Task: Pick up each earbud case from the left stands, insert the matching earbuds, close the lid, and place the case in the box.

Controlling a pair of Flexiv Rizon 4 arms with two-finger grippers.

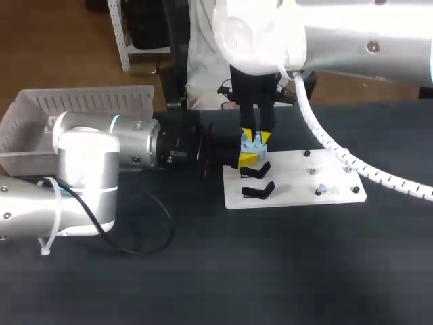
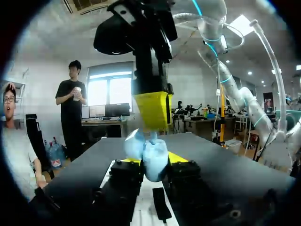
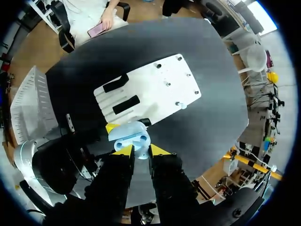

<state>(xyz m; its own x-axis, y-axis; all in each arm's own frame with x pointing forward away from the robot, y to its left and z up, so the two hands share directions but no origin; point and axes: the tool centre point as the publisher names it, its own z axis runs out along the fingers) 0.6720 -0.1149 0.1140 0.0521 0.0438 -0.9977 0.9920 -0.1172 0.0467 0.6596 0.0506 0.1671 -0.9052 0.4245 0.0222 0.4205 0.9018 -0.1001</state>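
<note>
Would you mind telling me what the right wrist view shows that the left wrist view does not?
Only the right wrist view: the box, and the white board in full, with both black stands and a small pale blue earbud by its pegs. Only the left wrist view: a side view of the light blue earbud case, with the right arm upright above it. Both: that case, the left gripper shut on it, and the right gripper at its top.
</note>
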